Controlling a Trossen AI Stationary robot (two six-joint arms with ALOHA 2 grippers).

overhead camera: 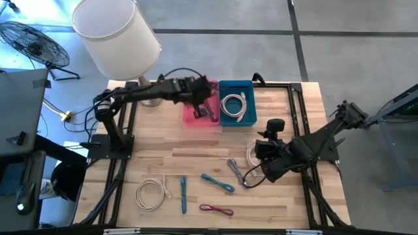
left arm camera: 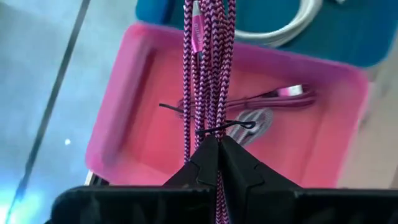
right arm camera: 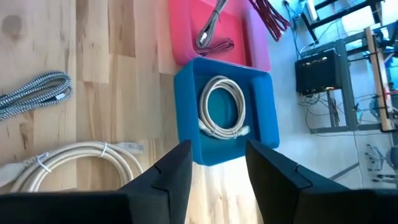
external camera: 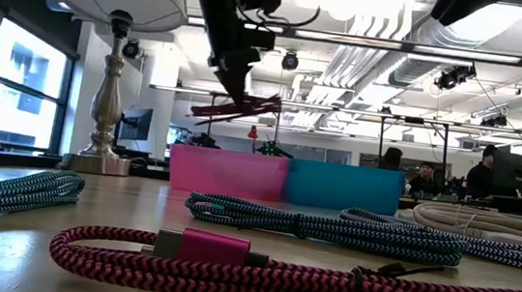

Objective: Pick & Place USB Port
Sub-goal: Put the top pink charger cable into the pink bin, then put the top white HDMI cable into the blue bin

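Pink braided cable pinched in left hand, over pink bin

A pink-and-black braided cable hangs from the dark left gripper above a pink bin; beside it, a blue bin holds a white cable.

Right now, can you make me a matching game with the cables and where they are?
Things:
1. pink cable bundle
2. white coiled cable
3. pink cable on the wood
4. left hand

Places:
A. in the blue bin
B. near the table's front edge
C. shut over the pink bin
D. hanging from the left hand

Pairs: 1-D, 2-A, 3-B, 4-C
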